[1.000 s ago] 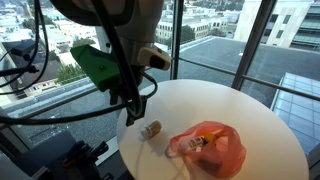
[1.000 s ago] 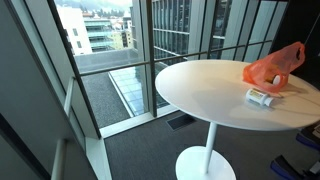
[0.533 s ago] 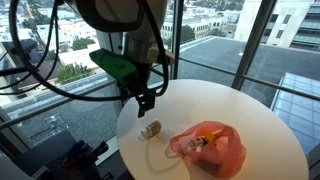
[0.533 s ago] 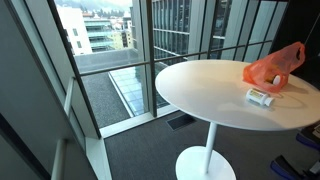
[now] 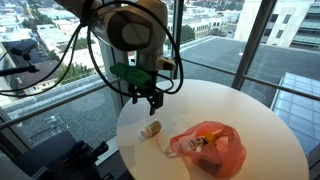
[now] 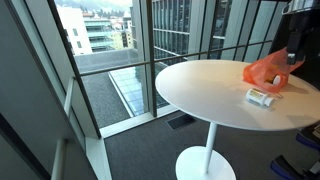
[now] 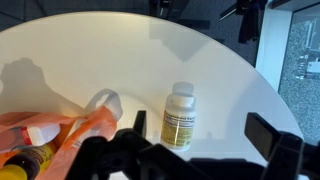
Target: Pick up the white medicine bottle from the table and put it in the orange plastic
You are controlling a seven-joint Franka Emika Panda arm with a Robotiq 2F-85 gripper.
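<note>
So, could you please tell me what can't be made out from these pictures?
- Label text on the white bottle: too small and blurred in the wrist view.
- Contents of the orange bag: wrist view, cut off by the left edge, partly covered by plastic.
- The arm in an exterior view: cut off by the right edge, dark.
- Gripper fingertips: dark blurs in the wrist view.

Bottle [image 7: 179, 115] lies on table [image 7: 120, 50] beside bag [image 7: 60, 135]; gripper [image 5: 147, 104] overhead.

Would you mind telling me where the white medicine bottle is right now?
In an exterior view the white medicine bottle lies on its side on the round table, beside the orange plastic bag, below the open gripper.
</note>
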